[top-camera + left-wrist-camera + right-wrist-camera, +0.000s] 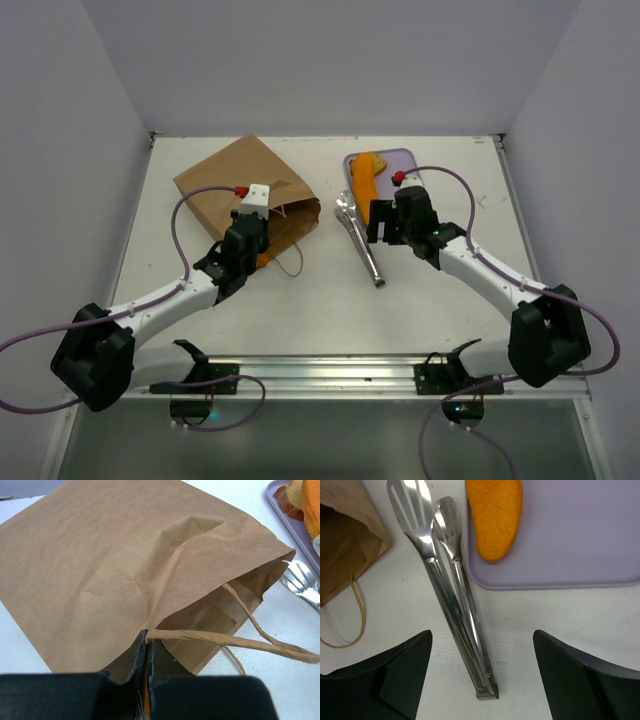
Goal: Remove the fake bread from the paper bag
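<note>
- Left gripper (pixel 147 647): black jaws pressed together at the bag's mouth. The paper lip seems to run between them, so it is judged to be pinching the rim.
- Paper bag (pixel 235 182): brown kraft, creased, lying flat at about 10 o'clock on the table (pixel 200 300). Its mouth faces 4 o'clock and a string handle (pixel 235 641) trails out of it. Judged light, floppy and apt to slide or collapse, so it is best held by the rim.
- Fake bread, item one (pixel 262 258): an orange sliver at the bag's mouth, under the left wrist. Its shape is hidden, and whether more lies deeper inside cannot be told.
- Tongs (pixel 450 590): metal, closed, lying on the table just beside the tray's edge. They run from 11 to 5 o'clock in the top view.
- Fake bread, item two (pixel 495 520): a long glossy orange piece on the tray, out of the bag. A browner ridged piece (pixel 292 500) lies at the tray's far end.
- Handling, judged: the bread is light, rigid and smooth, so likely slippery. Grip it across the narrow middle, with the jaws square to its length.
- Tray (pixel 570 540): flat, lavender, at 1 o'clock.
- Right gripper (pixel 481 640): fingers spread wide and holding nothing, above the tongs' handle end at the tray's near edge.
</note>
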`<state>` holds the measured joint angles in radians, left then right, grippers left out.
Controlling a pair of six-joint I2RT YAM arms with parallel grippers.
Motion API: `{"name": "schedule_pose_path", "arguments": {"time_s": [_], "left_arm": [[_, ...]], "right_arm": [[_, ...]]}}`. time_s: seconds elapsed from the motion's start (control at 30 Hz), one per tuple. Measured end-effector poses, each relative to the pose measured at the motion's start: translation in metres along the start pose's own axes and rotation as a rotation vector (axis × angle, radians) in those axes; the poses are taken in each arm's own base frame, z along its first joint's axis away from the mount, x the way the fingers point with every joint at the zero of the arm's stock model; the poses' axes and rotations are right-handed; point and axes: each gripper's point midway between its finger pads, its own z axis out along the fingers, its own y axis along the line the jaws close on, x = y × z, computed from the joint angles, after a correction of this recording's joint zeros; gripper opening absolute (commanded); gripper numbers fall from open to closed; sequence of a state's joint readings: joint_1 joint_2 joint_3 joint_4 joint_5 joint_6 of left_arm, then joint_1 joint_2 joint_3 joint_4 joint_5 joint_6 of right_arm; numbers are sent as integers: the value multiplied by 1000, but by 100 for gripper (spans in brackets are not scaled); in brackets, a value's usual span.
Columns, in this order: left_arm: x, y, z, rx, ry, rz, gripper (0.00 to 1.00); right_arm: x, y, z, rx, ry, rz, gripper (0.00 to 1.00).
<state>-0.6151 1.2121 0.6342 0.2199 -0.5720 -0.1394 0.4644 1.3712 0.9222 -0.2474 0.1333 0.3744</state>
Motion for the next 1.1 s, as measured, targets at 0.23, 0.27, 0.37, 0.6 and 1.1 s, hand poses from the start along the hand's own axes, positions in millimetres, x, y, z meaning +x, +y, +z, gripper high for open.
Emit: {"name": "schedule_pose_path", "arguments": {"time_s": [0.23, 0.27, 0.37, 0.6, 1.1], "left_arm": [[-3, 0, -1, 1, -7, -5, 0], [-3, 0, -1, 1, -7, -5, 0], [-3, 0, -1, 2, -8, -5, 0], [-3, 0, -1, 5, -7, -5, 0], [-3, 0, -1, 5, -7, -5, 0]], "right_arm": [[7, 3, -21, -44, -22, 8, 88], [7, 4, -25, -54, -29, 10, 88], [5, 7, -32, -81, -46, 16, 86], [29, 7, -16, -94, 10, 24, 85], [48, 11, 4, -38, 46, -28, 99]]}}
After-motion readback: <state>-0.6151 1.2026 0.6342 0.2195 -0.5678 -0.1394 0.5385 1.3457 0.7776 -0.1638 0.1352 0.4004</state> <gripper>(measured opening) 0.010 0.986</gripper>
